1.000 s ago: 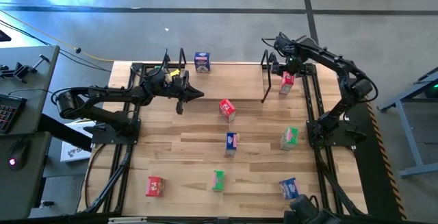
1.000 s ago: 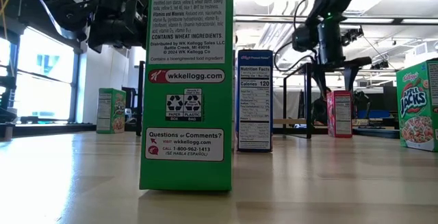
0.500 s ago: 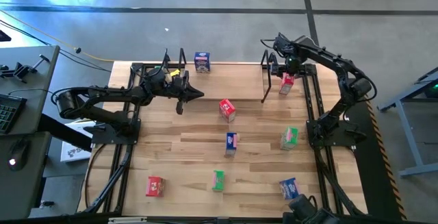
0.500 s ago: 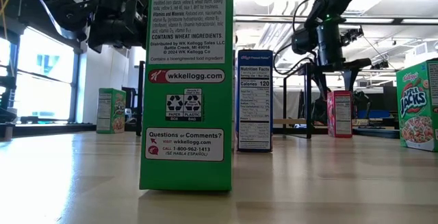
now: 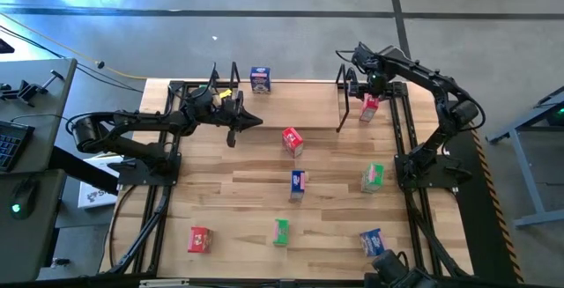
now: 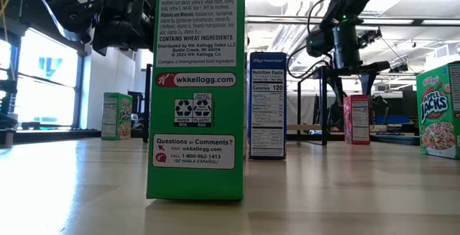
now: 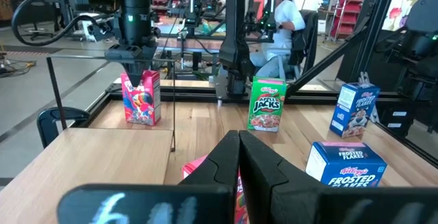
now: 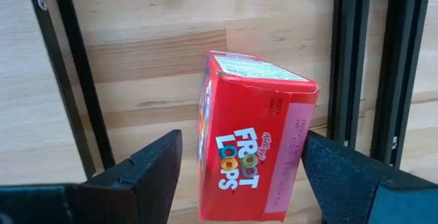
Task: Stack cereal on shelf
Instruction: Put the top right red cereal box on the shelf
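Note:
The shelf (image 5: 300, 103), a light board between black wire end supports, lies at the table's far middle. A blue cereal box (image 5: 260, 78) stands at its far left. My right gripper (image 8: 241, 142) is open and hangs just above a red Froot Loops box (image 8: 253, 135) that stands upright on the table past the shelf's right end (image 5: 370, 106). Its fingers stand on either side of the box top with gaps. My left gripper (image 5: 251, 121) is shut and empty above the shelf's left part (image 7: 239, 148).
Other boxes stand loose on the table: a red one (image 5: 293, 141), a blue one (image 5: 298, 182), a green one (image 5: 373, 176), and near the front a red one (image 5: 200, 239), a green one (image 5: 281, 231) and a blue one (image 5: 372, 240). A person sits beyond the table's right side.

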Robot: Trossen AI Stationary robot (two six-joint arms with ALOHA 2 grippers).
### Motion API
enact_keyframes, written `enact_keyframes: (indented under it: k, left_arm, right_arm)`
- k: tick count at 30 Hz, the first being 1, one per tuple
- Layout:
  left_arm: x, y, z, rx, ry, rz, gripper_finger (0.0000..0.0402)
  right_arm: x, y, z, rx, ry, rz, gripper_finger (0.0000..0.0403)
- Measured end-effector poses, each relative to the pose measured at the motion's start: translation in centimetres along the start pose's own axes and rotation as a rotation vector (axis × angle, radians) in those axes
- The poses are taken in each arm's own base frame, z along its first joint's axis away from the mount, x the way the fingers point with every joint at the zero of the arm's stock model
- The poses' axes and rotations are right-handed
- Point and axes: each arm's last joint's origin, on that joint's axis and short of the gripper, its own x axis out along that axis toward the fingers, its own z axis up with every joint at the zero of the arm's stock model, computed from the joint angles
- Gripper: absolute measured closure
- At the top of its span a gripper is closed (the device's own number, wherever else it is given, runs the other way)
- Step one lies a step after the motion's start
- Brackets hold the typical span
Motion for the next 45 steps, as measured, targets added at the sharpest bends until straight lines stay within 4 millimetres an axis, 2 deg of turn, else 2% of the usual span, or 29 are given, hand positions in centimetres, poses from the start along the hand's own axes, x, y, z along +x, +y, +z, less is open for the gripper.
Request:
enact_keyframes:
  k: [14, 24, 35, 39, 45]
  left_arm:
    - [0.0, 0.0, 0.0, 0.002, 0.0, 0.0, 0.0399]
    - [0.0, -0.01, 0.01, 0.002, -0.001, 0.0, 0.0399]
    - [0.0, -0.01, 0.01, 0.001, -0.001, 0.0, 0.0399]
    - [0.01, -0.02, 0.0, 0.001, 0.0, -0.001, 0.0399]
    - [0.0, -0.01, -0.02, 0.0, 0.002, 0.0, 0.0399]
  right_arm:
    - [0.0, -0.09, -0.28, -0.127, 0.083, 0.065, 0.0132]
    - [0.01, -0.26, -0.28, -0.113, 0.066, 0.022, 0.0131]
    - [0.01, -0.44, -0.29, -0.093, 0.062, -0.004, 0.007]
    - [-0.02, -0.38, -0.5, -0.155, 0.084, 0.008, 0.0066]
    - [0.1, 0.3, -0.45, -0.194, 0.024, 0.023, 0.0068]
